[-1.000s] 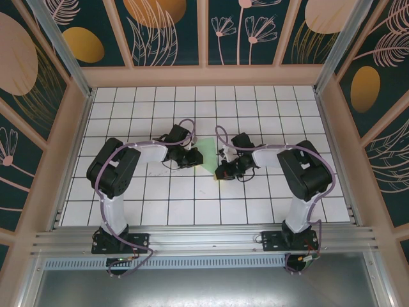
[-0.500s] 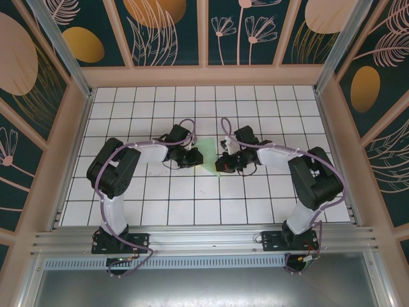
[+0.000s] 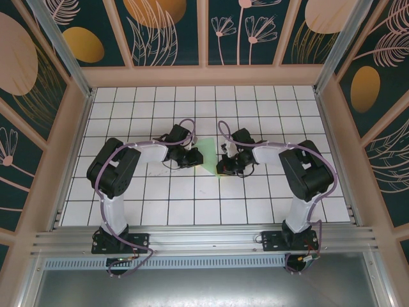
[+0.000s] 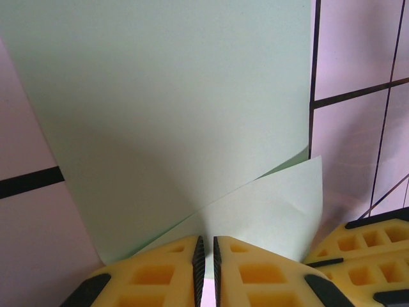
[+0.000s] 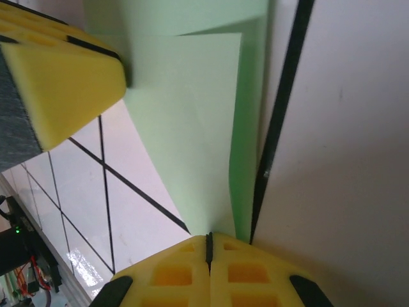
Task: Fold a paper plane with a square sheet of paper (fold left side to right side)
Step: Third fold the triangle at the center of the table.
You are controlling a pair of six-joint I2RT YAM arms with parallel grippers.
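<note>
Pinching a lifted corner suits this light, floppy paper; the right gripper does so. Its fingers are pressed together on the paper.

The left arm and right arm have glossy black joint housings, white link tubes and looping lilac cables behind the wrists. Their blocky yellow fingers carry square recesses and black pads.

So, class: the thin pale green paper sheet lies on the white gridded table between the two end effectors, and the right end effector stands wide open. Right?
No: the right end effector is shut, yellow fingers pressed together, per the right wrist view. The rest holds.
</note>
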